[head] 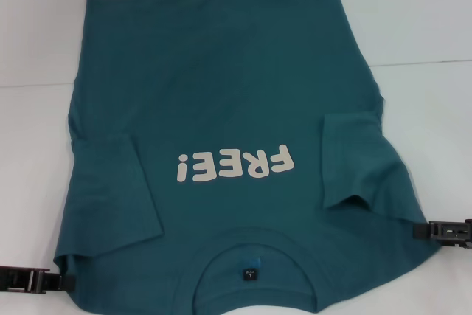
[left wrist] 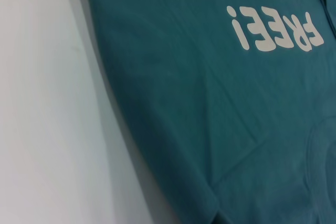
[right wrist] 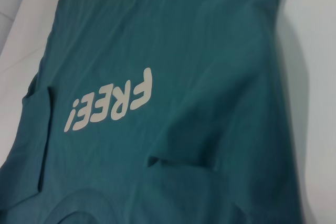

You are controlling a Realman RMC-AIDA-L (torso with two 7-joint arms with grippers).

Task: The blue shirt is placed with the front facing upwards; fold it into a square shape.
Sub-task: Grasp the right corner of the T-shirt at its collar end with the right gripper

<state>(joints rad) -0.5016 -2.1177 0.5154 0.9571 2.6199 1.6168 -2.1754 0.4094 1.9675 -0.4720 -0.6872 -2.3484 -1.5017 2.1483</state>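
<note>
In the head view, the blue shirt [head: 221, 108] runs past the bottom edge, so its collar [head: 254, 252] is cut off. The small neck label [head: 251, 274] is too tiny to read. The left claw [head: 63, 279] and right claw [head: 420, 231] meet the shirt's edges, their tips visible. Neither wrist view shows its own claw.

Blue shirt [right wrist: 173, 51]: spread flat, front up, on white surface [right wrist: 315, 77]. Pale "FREE!" print [right wrist: 109, 100] across chest. Both sleeves folded inward; collar edge partly visible.
</note>
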